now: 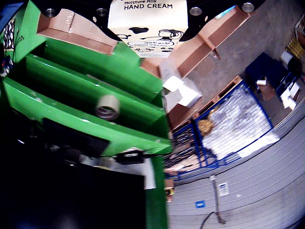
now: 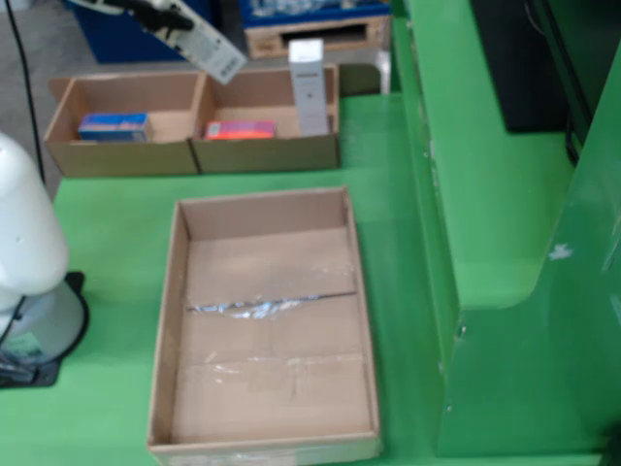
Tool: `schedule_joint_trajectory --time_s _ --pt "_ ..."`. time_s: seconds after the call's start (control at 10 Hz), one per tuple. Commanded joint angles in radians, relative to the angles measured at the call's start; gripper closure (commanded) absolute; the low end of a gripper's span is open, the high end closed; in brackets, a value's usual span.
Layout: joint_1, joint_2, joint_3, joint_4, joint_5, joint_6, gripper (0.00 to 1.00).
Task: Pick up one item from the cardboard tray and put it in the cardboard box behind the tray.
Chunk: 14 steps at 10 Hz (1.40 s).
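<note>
The gripper point(image 2: 194, 39) carries the hand cream box point(image 1: 147, 26), clamped lengthwise, at eleven o'clock in the still view, above the divided cardboard box point(image 2: 194, 153); the tray point(image 2: 170, 320) is empty.

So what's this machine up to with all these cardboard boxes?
The robot arm is carrying a hand cream carton, seen close up from the camera on its gripper and hanging above the divided box in the fixed view. That box already holds a blue pack, a red pack and an upright white carton. The large tray in front shows only bare cardboard.
</note>
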State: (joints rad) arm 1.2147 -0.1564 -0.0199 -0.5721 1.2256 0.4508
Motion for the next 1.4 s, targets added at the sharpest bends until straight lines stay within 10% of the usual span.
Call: schedule_joint_trajectory --time_s 0.0,1.3 --pt "0.402 -0.018 0.02 0.065 0.006 -0.02 1.0" --pt "0.67 -0.219 0.02 0.42 0.077 -0.145 1.0"
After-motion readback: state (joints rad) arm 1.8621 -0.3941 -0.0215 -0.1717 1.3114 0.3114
